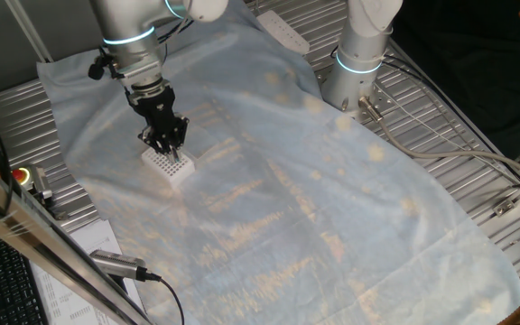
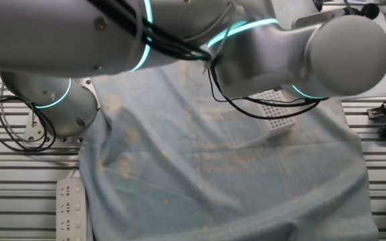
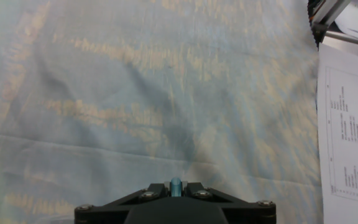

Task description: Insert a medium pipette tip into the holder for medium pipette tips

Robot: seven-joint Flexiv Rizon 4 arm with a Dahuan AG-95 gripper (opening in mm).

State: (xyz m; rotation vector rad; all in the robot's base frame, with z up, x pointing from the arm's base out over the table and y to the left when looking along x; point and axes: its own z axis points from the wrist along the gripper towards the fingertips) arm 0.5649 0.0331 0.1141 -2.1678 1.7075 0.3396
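The holder for medium pipette tips is a small white block with a grid of dark holes, lying on the pale blue cloth at the left. In the other fixed view the holder is partly hidden behind the arm. My gripper hangs at a tilt, its fingertips well above the holder's top. In the hand view the gripper is shut on the medium pipette tip, a small teal cone between the black fingers. The holder does not show in the hand view.
A pale blue cloth covers the table. A second robot base stands at the back right, with cables beside it. A white power strip lies at the back. A printed sheet and a red button sit off the cloth's edge.
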